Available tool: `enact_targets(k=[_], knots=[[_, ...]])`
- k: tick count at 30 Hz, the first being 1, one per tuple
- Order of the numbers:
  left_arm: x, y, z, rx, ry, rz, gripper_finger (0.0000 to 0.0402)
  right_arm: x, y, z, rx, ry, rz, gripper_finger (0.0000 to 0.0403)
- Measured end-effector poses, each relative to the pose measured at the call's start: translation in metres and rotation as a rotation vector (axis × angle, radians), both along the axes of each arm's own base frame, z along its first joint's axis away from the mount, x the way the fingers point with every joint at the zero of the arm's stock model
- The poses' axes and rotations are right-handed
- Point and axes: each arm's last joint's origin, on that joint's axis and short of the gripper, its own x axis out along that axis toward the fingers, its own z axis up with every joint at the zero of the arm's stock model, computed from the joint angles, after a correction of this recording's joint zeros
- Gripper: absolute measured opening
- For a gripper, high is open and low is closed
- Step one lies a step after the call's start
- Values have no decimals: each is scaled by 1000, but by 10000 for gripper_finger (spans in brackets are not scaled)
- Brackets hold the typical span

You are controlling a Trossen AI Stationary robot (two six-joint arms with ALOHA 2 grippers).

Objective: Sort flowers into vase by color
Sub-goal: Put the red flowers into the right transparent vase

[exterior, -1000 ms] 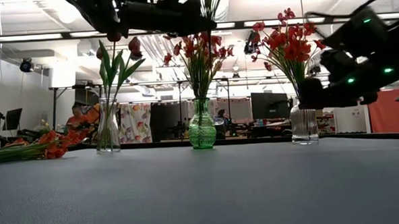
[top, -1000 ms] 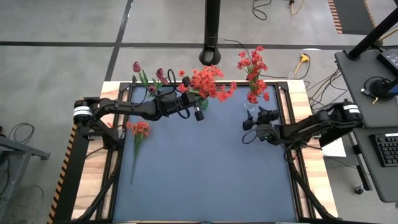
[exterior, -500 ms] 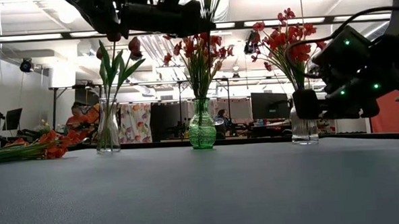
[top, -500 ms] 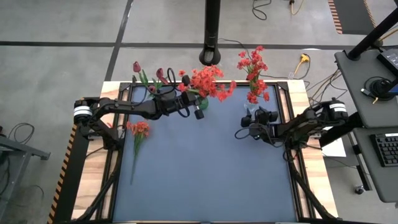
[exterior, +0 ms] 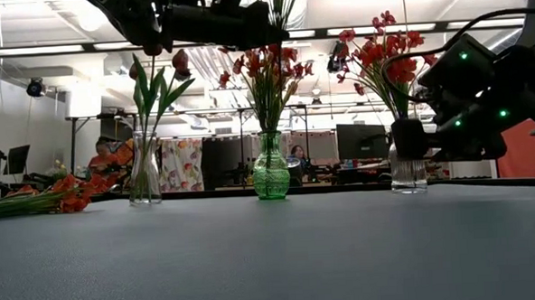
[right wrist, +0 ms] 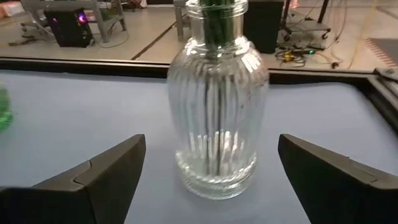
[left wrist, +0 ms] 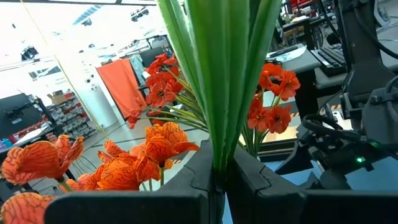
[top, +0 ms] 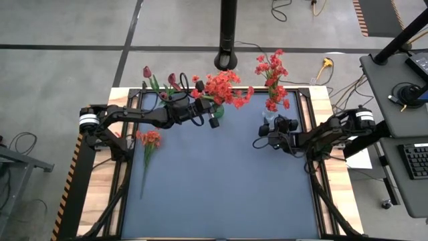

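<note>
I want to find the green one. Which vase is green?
The middle vase, holding orange-red flowers. The left vase and right vase are clear glass.

Three vases stand on the table: two clear glass vases (exterior: 143,173) (exterior: 408,169) and one green glass vase (exterior: 270,171).

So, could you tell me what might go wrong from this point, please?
1. The left gripper, shut on green stems above the green vase, could miss the narrow neck or jostle the blooms already inside.
2. The open right gripper faces the clear ribbed vase closely; a forward nudge might tip it.
3. The orange flowers lying near the table's left edge could get pushed off.
</note>
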Motion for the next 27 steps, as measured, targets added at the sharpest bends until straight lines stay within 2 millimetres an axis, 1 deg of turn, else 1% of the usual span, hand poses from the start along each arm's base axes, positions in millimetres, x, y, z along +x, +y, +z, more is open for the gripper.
enact_targets(k=[7, 14, 21, 27], knots=[[0, -1, 1, 4, -11, -21, 6, -1, -8, -1, 18, 59, 11, 359], [0, -1, 2, 8, -17, -22, 6, 1, -9, -10, 36, 111, 19, 359], [0, -1, 2, 9, -17, -22, 6, 9, -14, -22, -2, 147, -54, 359], [0, -1, 2, 10, -17, -23, 7, 13, -16, -30, -14, 128, -84, 359]])
